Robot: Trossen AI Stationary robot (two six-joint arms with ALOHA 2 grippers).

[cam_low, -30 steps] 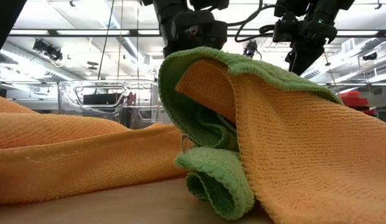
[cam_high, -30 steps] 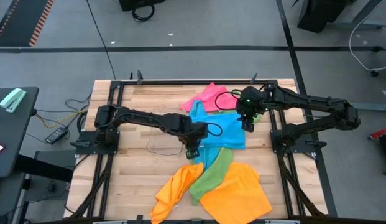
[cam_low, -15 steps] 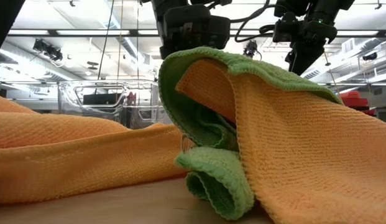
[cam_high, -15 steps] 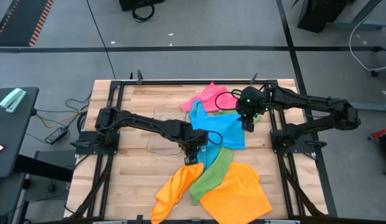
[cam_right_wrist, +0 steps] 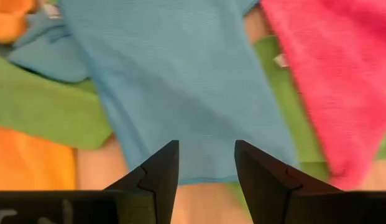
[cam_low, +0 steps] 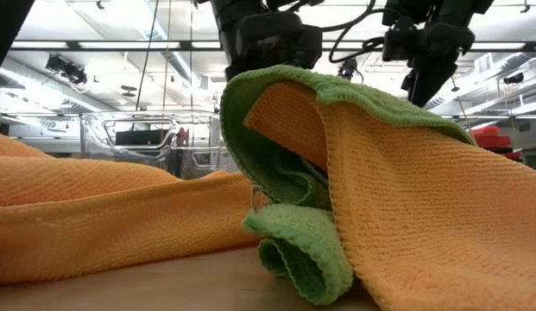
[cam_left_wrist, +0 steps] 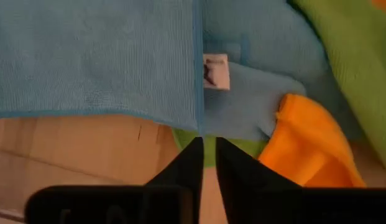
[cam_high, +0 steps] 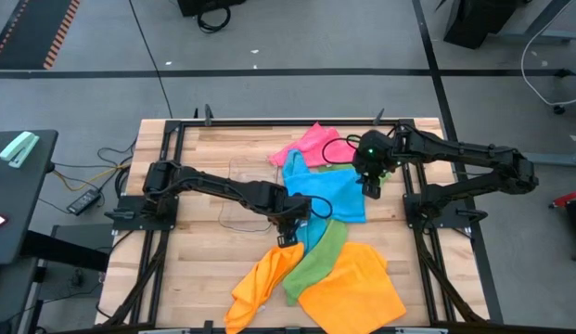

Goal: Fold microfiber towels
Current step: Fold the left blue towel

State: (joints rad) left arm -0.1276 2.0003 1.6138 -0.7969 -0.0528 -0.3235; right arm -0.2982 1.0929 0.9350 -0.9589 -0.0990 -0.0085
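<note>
Several microfiber towels lie heaped across the wooden table [cam_high: 204, 269]: an orange towel [cam_high: 352, 289] spread nearest the front edge with a second orange one [cam_high: 260, 283] bunched to its left, a green towel [cam_high: 317, 260] draped between them, a sky-blue towel [cam_high: 334, 192] laid out mid-table, and a pink towel [cam_high: 311, 144] crumpled at the far edge with more green showing beside it. None looks folded yet, so the job seems near its start, with the blue towel the one being worked. The left gripper [cam_high: 289, 232] sits low at the blue towel's near left corner, where blue, green and orange overlap; its wrist view shows the jaws just barely parted at the towel's hem [cam_left_wrist: 198, 93], a white label [cam_left_wrist: 215, 71] close by, and nothing clamped between them. The right gripper [cam_high: 371, 181] hovers above the blue towel's far right side, jaws standing open and empty over the cloth. My guess is that the next move calls for each gripper to pinch one blue corner cleanly, without catching the green or orange underneath, then carry that edge across. A small clear plastic tray [cam_high: 241, 199] rests on the bare boards left of the pile. Beyond the table lie grey floor, trailing cables and dark equipment.
</note>
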